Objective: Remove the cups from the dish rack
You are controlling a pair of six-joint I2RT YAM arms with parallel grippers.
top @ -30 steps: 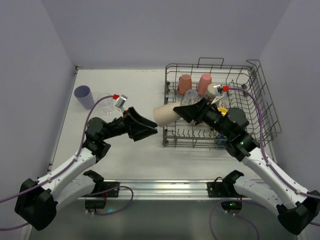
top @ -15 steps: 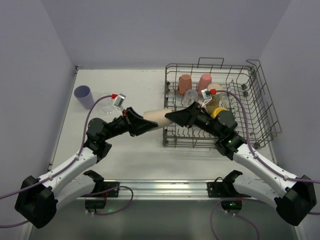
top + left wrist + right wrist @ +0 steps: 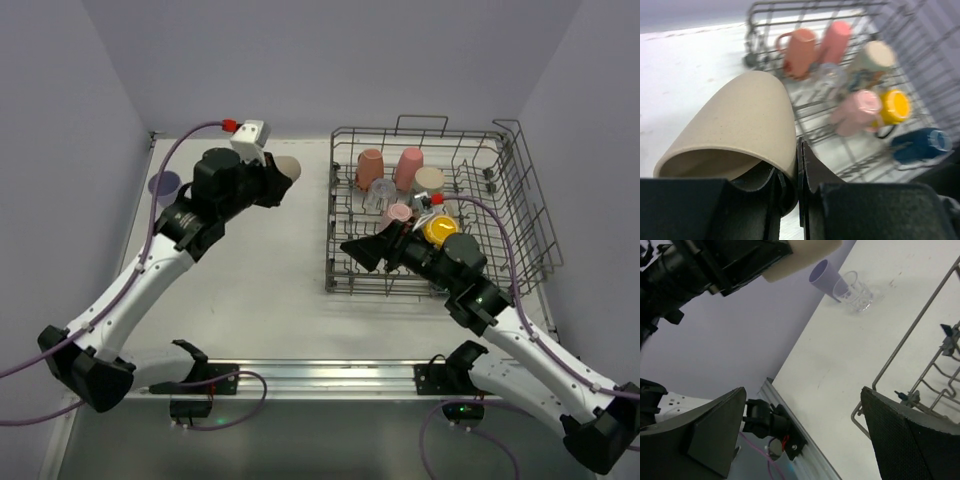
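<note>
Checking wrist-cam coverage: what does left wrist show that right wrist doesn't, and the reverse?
Left wrist only: cups inside the grey wire dish rack, including a salmon mug, a yellow cup and a dark blue cup.
Right wrist only: a lavender cup and a clear glass tumbler side by side on the white table, and the open right gripper.
Both: the beige matte cup held by the left gripper, the table, and the rack (only a corner in right wrist).

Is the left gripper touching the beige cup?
Touching. Left wrist view: the left gripper clamps the wall of the beige cup, one finger inside, one outside.
</note>
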